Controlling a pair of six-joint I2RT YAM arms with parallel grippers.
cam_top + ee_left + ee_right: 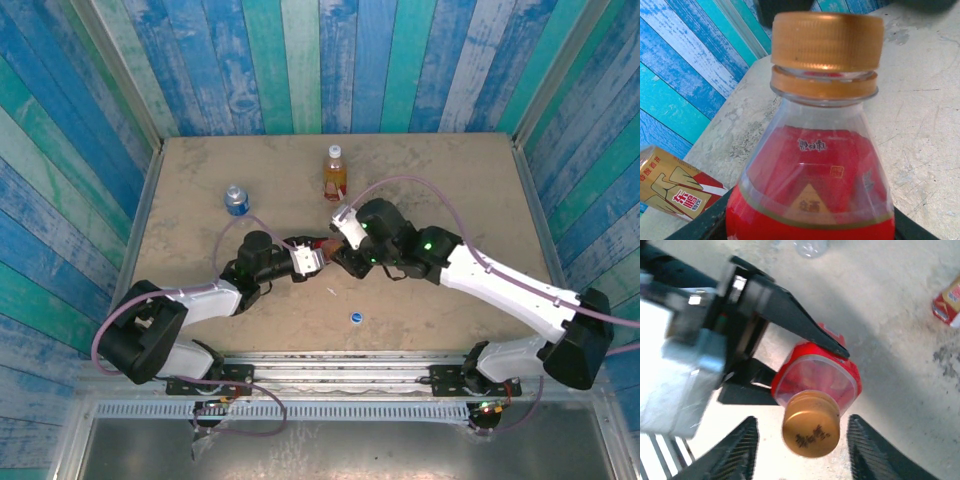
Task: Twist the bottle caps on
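Gripping the red bottle (815,377) mid-desk in the left pincer (809,371), closed on the shoulder from both sides, with the neck turned toward the right pincer (802,419). Spread wide there, one finger either side of the gold cap (811,432), touching it on neither side as far as can be told.

Could easily go wrong at the closing: by pinching off-centre, could shove the cap sideways and tilt it on the thread, ending in a cross-thread or a jam. Looks seated but perhaps not fully down in the left wrist view, judging by the strip of clear neck between cap and collar ring, so risks staying loose if twisted too little. Could also spin the whole bottle inside the left grip, given thin, glossy walls, and, by squeezing harder to stop that, could dent them and push red drink up the neck. Might slip on the cap too, though helped by fine vertical ribs round its skirt and by the textured finger faces.

Worth noting the shapes: squarish rounded shoulder, narrow round neck, flat cap top with dark printing. Hard dull plastic for the cap, clear plastic for the bottle, rough scuffed beige for the desk (450,180). Waiting elsewhere: blue cap (356,318) lying loose toward the front edge, clear bottle (236,199) and amber bottle (335,172) standing well apart at the back
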